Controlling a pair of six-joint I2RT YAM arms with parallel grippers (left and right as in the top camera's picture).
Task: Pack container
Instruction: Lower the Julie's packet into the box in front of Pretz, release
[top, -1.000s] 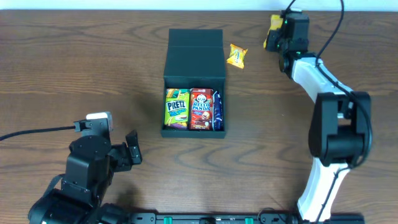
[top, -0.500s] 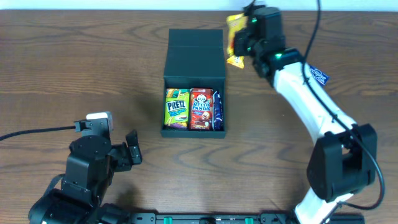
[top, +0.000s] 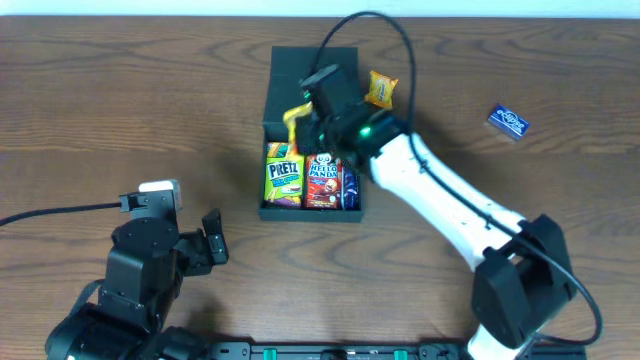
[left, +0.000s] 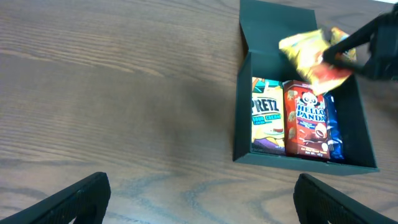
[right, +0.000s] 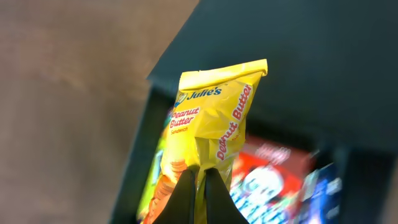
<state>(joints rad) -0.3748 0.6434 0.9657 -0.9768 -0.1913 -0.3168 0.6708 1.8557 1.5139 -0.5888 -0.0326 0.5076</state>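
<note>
The black square box (top: 280, 75) lies open mid-table with its lid flat at the far side. It also shows in the left wrist view (left: 244, 106) and the right wrist view (right: 323, 68). Inside are a green Pretz box (top: 284, 174), a red Hello Panda box (top: 323, 175) and a blue packet (top: 349, 178). My right gripper (top: 312, 118) is shut on a yellow Julie's peanut butter packet (right: 214, 124) and holds it above the box's far part. My left gripper (left: 199, 199) is open and empty near the front left.
A second yellow packet (top: 381, 88) lies on the table right of the lid. A small blue packet (top: 509, 121) lies at the far right. The right arm (top: 440, 195) stretches across the table over the box's right side.
My right gripper has carried the yellow packet from the far right of the table leftward to above the box. A small blue packet at the far right came into view. The left arm has not moved.
</note>
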